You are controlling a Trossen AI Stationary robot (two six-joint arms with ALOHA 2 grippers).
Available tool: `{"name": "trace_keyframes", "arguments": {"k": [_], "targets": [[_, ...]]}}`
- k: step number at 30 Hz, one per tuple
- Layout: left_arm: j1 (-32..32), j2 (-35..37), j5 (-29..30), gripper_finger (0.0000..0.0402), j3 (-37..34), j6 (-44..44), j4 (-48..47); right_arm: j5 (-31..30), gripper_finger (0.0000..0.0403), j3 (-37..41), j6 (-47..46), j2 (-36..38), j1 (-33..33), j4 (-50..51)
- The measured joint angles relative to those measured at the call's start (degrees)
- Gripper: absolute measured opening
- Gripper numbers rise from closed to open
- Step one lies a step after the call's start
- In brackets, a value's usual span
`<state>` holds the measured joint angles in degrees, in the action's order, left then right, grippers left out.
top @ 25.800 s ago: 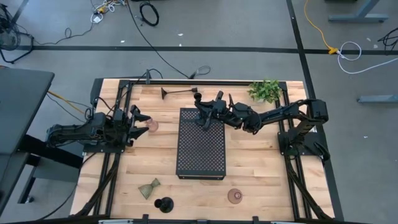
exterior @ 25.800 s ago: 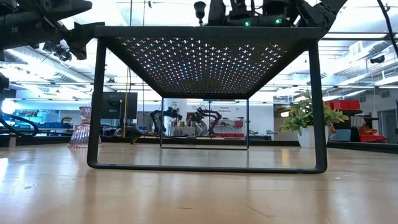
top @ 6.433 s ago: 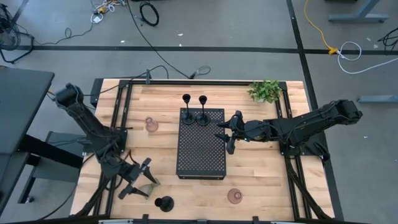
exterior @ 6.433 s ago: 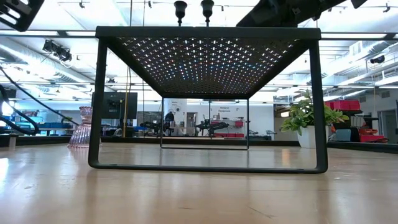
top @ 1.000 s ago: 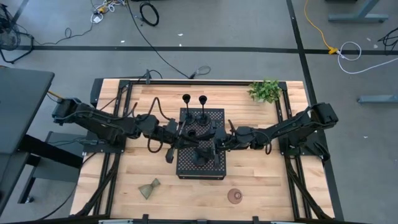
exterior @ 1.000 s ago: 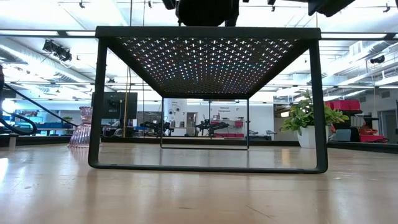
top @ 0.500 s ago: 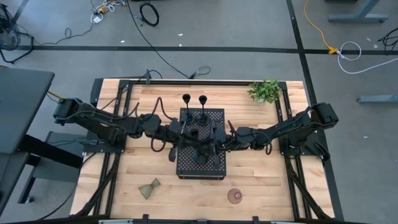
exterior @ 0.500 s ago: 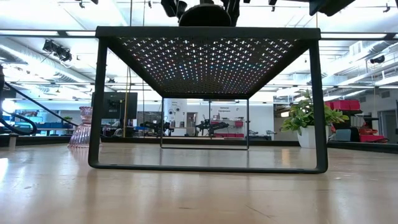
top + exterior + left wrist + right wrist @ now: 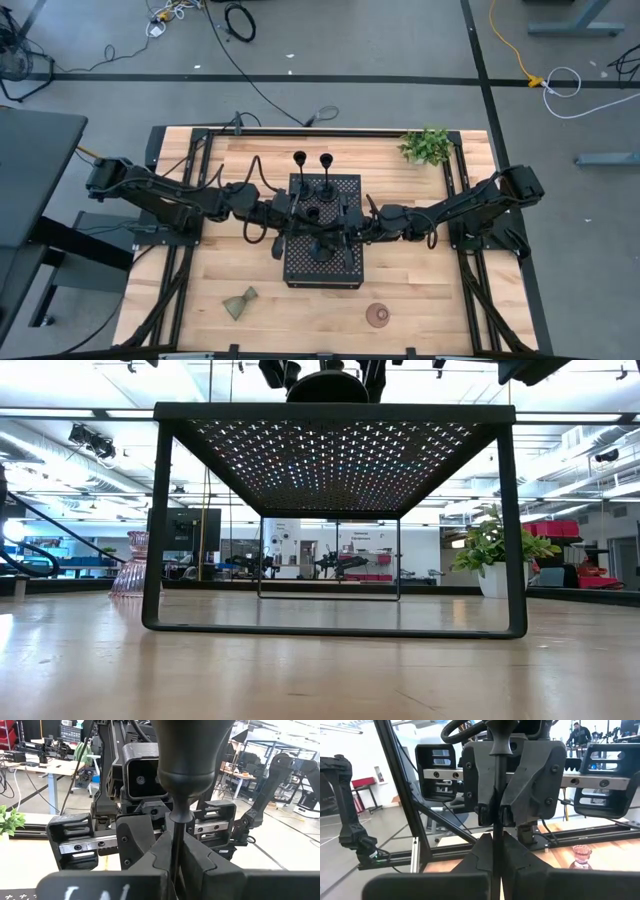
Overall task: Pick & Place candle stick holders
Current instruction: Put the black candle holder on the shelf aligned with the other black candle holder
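Observation:
A slim black candle stick holder [image 9: 320,240] is held upright in the air above the black perforated tray [image 9: 345,268], near its middle. My left gripper [image 9: 306,230] and my right gripper [image 9: 342,232] are both shut on its stem from opposite sides. Two more black holders [image 9: 302,175] [image 9: 327,175] stand on their bases at the tray's far end. The olive-green holder [image 9: 240,302] lies on its side on the table at the front left. One pinkish glass holder [image 9: 378,316] stands near the front edge. The other [image 9: 581,855] shows behind my left gripper. My left gripper pinches the held holder's thin stem [image 9: 173,832], below its cup top [image 9: 192,755], between its two fingers. It comes level from the table's left. The holder is upright, with its round base [image 9: 328,388] above the tray's top. My right gripper pinches the same stem [image 9: 496,827] between its two fingers, level from the table's right. Its fingers face my left gripper's fingers [image 9: 485,785].
A small leafy plant [image 9: 427,146] stands at the table's far right corner. The tray is a raised frame on legs [image 9: 152,530] in the table's middle. Bare wood lies at the front between the olive-green holder and the pinkish glass holder.
The held black holder has come up from the table's front left, and its round base is now above the tray's top. Both grippers have moved in over the tray and have shut on its stem.

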<state>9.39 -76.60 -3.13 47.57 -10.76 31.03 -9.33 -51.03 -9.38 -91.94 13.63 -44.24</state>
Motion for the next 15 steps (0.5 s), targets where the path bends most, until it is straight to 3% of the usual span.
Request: {"name": "trace_keyframes", "arguments": {"k": [15], "targets": [[0.04,0.84,0.76,0.003,0.02,0.09,-1.37,-4.18,0.0001,0.0,1.92,3.88,-0.02,7.07]]}}
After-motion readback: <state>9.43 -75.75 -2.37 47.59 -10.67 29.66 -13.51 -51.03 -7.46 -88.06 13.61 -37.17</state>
